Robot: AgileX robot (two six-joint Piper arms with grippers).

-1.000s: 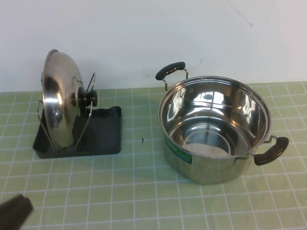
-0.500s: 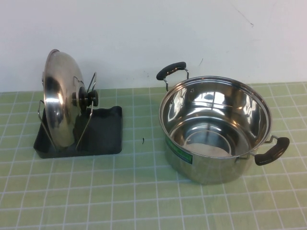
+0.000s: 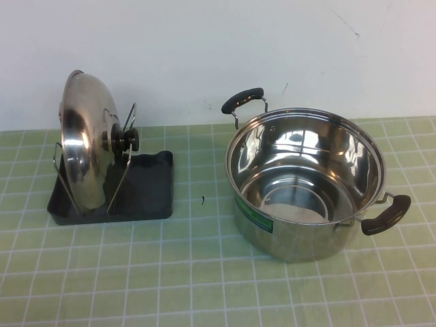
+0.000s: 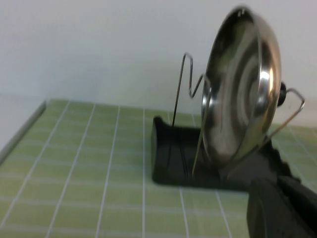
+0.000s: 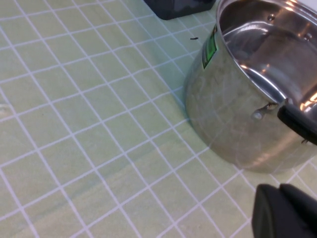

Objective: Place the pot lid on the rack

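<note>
High view: the left gripper (image 4: 282, 208), seen at seven o'clock a second ago, has been withdrawn from frame; the pot lid (image 3: 83, 151) is left upright in the rack (image 3: 146, 191) at nine o'clock; the right gripper (image 5: 285, 210) is parked beside the pot (image 3: 304, 180); neither grip can be told; the task is judged done.

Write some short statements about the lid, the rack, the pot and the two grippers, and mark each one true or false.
1. The pot lid stands on edge in the rack, leaning on its wire loops. True.
2. The pot is covered. False: it is open and looks empty.
3. The rack is to the robot's right of the pot. False: it is to the pot's left.
4. The left gripper holds the lid. False: only a dark part of it shows in the left wrist view, apart from the lid.
5. The right gripper is near the pot, at the edge of the right wrist view. True.
</note>
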